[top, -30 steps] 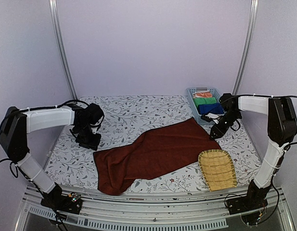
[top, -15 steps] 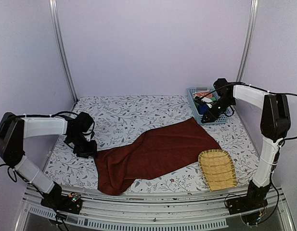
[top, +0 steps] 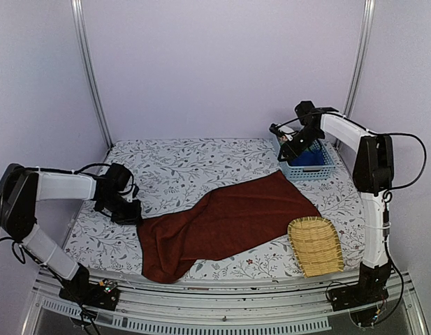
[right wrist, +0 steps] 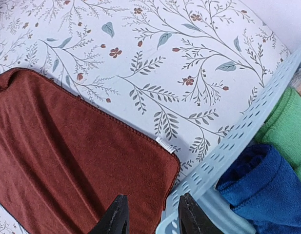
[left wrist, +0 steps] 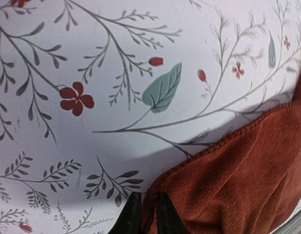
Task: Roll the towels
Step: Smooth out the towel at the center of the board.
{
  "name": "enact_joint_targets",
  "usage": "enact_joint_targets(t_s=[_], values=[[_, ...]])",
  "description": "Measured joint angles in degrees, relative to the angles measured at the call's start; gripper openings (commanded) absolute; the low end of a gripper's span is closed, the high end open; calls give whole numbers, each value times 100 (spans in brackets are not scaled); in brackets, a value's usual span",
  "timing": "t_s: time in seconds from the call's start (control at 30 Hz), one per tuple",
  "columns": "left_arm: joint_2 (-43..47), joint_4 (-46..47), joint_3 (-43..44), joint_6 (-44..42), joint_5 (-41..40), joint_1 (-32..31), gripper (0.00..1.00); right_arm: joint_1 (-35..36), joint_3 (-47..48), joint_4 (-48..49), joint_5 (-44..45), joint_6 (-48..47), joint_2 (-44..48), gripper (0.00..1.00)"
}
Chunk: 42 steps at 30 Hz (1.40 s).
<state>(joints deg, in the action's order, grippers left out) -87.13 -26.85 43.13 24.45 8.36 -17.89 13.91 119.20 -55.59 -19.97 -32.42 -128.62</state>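
Note:
A dark reddish-brown towel (top: 222, 222) lies spread out across the middle of the table, its left end creased and folded. My left gripper (top: 129, 211) is low at its left corner. In the left wrist view the gripper (left wrist: 146, 215) is shut on the hem of the towel (left wrist: 238, 180). A royal blue towel (top: 309, 159) sits bundled in the blue basket (top: 325, 172) at the back right. My right gripper (top: 281, 144) hangs raised beside that basket. In the right wrist view that gripper (right wrist: 152, 217) is open and holds nothing, above the brown towel's corner (right wrist: 67, 161) and the basket rim (right wrist: 228, 156), with the blue towel (right wrist: 260, 187) to the right.
A woven wicker tray (top: 315, 244) lies at the front right, touching the towel's edge. A bright green cloth (right wrist: 284, 124) lies in the basket behind the blue towel. The floral table cover (top: 187, 164) shows at the back and left.
My left gripper has slid down to the brown towel's left corner and narrowed onto its hem. My right arm has lifted away from the towel's right corner, up and back beside the basket.

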Motion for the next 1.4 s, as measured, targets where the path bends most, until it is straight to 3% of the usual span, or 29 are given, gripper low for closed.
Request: enact_joint_targets(t_s=[0.23, 0.5, 0.8, 1.2, 1.4], values=[[-9, 22, 0, -63, -181, 92, 0, 162, 299, -42, 326, 72, -815, 40], [413, -363, 22, -90, -688, 601, 0, 289, 304, -11, 715, 96, -905, 47], [168, -603, 245, -203, -1099, 717, 0, 332, 393, 240, 1106, 166, -1311, 49], [-376, -688, 763, -595, -1403, 1025, 0, 328, 507, 466, 988, 435, -1364, 54], [-551, -695, 992, -780, -1488, 1174, 0, 326, 710, 586, 852, 575, -1495, 48]])
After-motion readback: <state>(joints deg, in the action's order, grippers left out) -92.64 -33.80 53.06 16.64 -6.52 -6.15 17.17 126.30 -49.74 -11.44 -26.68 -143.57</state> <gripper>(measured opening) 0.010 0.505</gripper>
